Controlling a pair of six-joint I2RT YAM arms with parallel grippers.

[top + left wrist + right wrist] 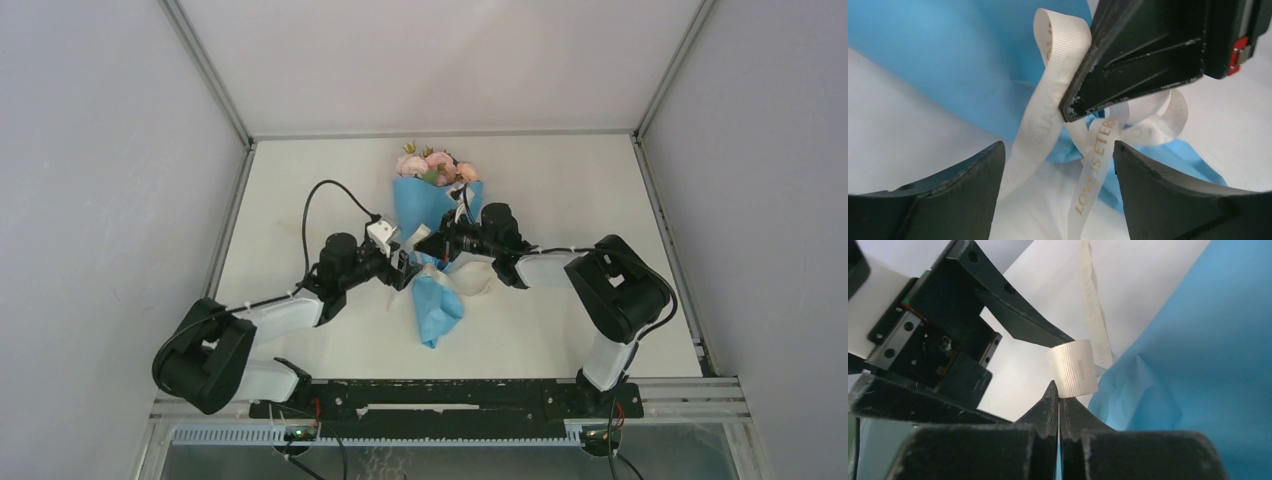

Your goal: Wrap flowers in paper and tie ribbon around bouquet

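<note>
Two end effectors meet mid-frame at the bouquet (pixel 425 205) lying on my tabletop (pixel 560 180): my right end effector (pixel 1058 390) pinches a loop of the ribbon (pixel 1073 367), presumably holding the knot taut, while my left end effector (pixel 1058 147) gapes open astride its tails.

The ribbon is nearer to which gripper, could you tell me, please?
Right. The right gripper is shut on a loop of the ribbon; the left gripper stands open with the ribbon's loose tails between its fingers, not gripped.
</note>
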